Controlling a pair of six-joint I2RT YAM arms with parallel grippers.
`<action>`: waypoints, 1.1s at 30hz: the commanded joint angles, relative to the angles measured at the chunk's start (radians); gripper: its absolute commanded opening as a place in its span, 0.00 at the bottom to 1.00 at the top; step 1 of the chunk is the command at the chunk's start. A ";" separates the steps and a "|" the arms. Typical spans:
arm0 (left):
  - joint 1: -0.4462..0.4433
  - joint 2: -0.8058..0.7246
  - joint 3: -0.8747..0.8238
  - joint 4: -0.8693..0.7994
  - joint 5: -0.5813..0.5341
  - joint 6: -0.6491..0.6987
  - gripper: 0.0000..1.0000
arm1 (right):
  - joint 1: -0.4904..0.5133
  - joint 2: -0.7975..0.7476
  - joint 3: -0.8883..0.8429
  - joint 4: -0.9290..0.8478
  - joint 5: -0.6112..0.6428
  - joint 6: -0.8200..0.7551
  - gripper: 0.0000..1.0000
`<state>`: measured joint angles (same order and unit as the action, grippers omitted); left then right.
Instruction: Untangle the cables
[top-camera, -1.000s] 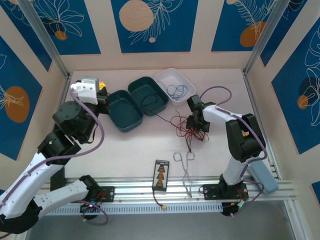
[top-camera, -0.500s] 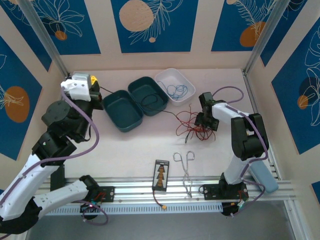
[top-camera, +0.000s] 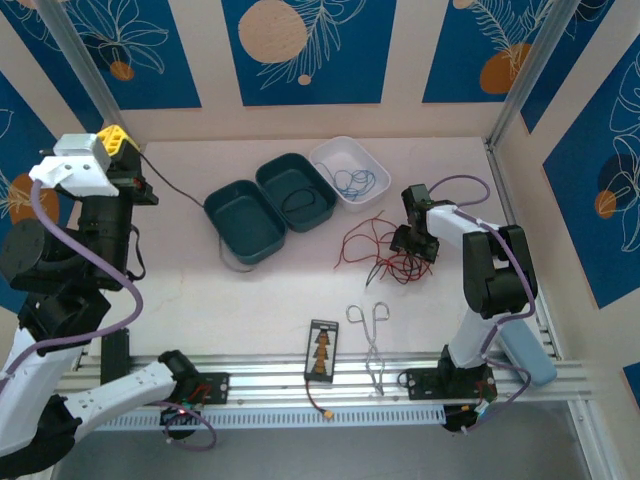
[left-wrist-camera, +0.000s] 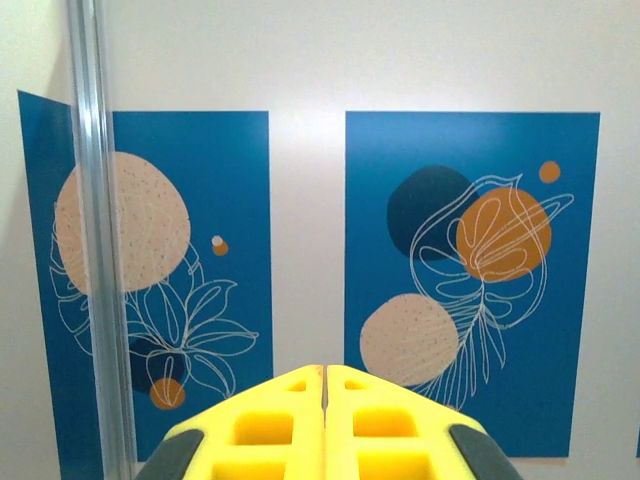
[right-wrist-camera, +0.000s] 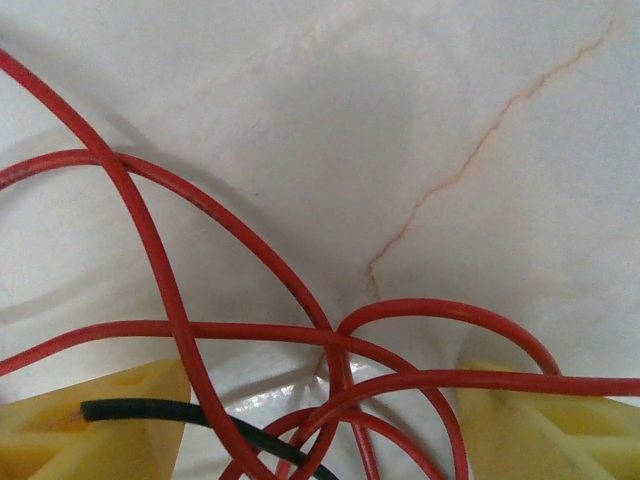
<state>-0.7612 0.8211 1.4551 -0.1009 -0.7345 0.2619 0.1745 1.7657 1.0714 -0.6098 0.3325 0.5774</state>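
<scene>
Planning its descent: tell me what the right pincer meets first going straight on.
The right pincer would meet the red cables between its open fingers, probably at once; the table lies just behind.

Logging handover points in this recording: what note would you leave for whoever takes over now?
Left gripper: shut, raised far left, a black cable stretched from it toward the teal trays.
Right gripper: open, low over the red tangle, gripping nothing.
Done: blue cable lies in the white tray.
Left: red strands cross one another, a black one among them; separate them.
</scene>
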 joint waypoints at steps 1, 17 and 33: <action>0.005 0.010 0.026 0.041 0.005 0.033 0.00 | -0.006 0.003 0.022 -0.005 -0.020 0.009 0.71; 0.008 0.212 0.182 0.127 0.055 0.138 0.00 | 0.012 -0.080 0.031 -0.043 -0.034 0.010 0.75; 0.158 0.562 0.464 0.073 0.305 -0.032 0.00 | 0.026 -0.157 0.031 -0.057 -0.022 0.012 0.85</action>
<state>-0.6346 1.3544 1.8645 -0.0422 -0.5053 0.2901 0.1963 1.6432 1.0790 -0.6445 0.3141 0.5880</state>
